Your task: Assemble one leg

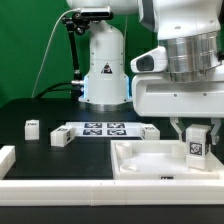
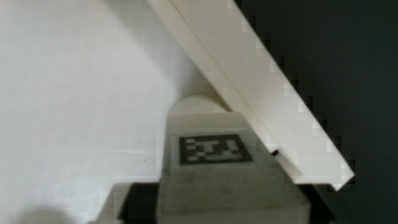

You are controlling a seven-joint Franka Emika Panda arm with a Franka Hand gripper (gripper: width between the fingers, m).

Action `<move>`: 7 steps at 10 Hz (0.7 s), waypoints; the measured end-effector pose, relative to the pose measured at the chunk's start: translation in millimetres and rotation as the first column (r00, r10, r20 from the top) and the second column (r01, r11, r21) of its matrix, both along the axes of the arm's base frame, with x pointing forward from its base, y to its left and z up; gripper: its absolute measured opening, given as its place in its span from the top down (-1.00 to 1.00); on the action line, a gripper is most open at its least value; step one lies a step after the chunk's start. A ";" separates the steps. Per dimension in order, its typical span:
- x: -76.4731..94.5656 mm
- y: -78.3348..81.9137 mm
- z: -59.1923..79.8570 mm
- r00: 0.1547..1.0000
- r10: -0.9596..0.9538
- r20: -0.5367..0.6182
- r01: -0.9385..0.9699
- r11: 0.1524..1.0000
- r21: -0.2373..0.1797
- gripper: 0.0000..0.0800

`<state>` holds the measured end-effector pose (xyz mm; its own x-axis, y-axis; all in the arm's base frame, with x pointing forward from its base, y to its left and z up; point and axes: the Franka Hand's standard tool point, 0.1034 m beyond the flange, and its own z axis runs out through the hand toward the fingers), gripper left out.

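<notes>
My gripper [image 1: 196, 135] is shut on a leg [image 1: 196, 146], a small white block-shaped post with a black-and-white tag on its face. It holds the leg upright over the large white tray-like part [image 1: 150, 160], close to the raised rim on the exterior view's right. In the wrist view the leg [image 2: 217, 140] fills the space between my dark fingers [image 2: 139, 203], with its tip near the tray's rim [image 2: 249, 80], which runs diagonally. Whether the leg touches the tray floor cannot be told.
Other white legs lie on the black table: one [image 1: 32, 127] at the exterior view's left, one [image 1: 61, 137] beside the marker board [image 1: 103, 128], one [image 1: 149, 131] at its other end. A white rail [image 1: 60, 188] runs along the front. The robot base [image 1: 104, 65] stands behind.
</notes>
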<state>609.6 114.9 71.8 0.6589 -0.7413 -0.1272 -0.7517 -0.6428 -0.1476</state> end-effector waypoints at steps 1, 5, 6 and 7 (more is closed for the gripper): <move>-0.5 1.7 -0.1 0.997 -0.078 -0.014 0.078 0.997 0.001 0.26; -1.5 10.0 -0.5 0.860 -0.498 -0.114 0.503 0.864 0.014 0.26; -1.4 10.5 -0.2 0.870 -0.481 -0.111 0.485 0.874 0.015 0.26; 0.9 10.5 2.4 0.925 -0.369 -0.089 0.372 0.928 0.025 -0.29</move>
<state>610.5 125.4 74.3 0.3241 -0.9237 -0.2041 -0.9457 -0.3106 -0.0959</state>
